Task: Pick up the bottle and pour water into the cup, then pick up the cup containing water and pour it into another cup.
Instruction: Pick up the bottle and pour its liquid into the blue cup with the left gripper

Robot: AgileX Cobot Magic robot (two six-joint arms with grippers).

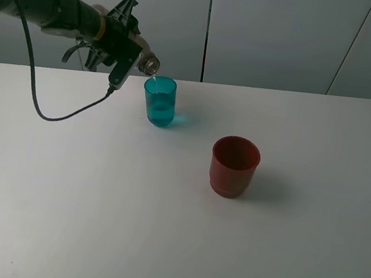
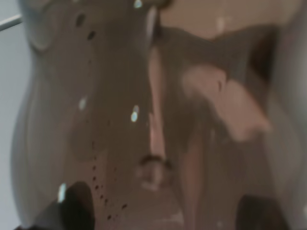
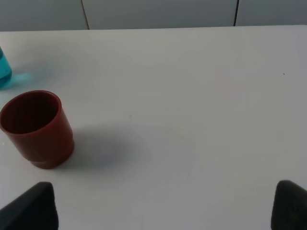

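The left fingers (image 1: 127, 41) are clenched tight on the bottle (image 1: 148, 63). They hold it up in the air over the far left part of the tabletop (image 1: 155, 246).

The bottle is tipped over on its side. Its long line runs from left to right, slanting clearly down. The open mouth points right and down. The mouth hangs just above the rim of the teal cup (image 1: 159, 101), over the cup's left edge and not over its middle. A thin line of water (image 1: 154, 80) seems to fall from the mouth into the cup.

In the left wrist view the brown bottle fills almost the whole picture and looks blurry. I cannot tell how much water is inside it.

The teal cup stands upright, far and a bit left of the middle. The red cup (image 1: 234, 166) stands upright too, nearer and more to the right, well apart from the teal cup. It looks empty.

The right fingers (image 3: 31, 208) are spread wide with nothing between them. They are well above the tabletop, near the red cup.

Some things could go wrong from here:
- The mouth is at the cup's edge, so some water could miss and run down the outside.
- If the bottle tips more, the water could rush out in a big gulp and splash, or fill the small cup too full.
- If the neck dips and bumps the rim, the light cup could fall over.
- The smooth bottle could also slip or turn in the fingers.
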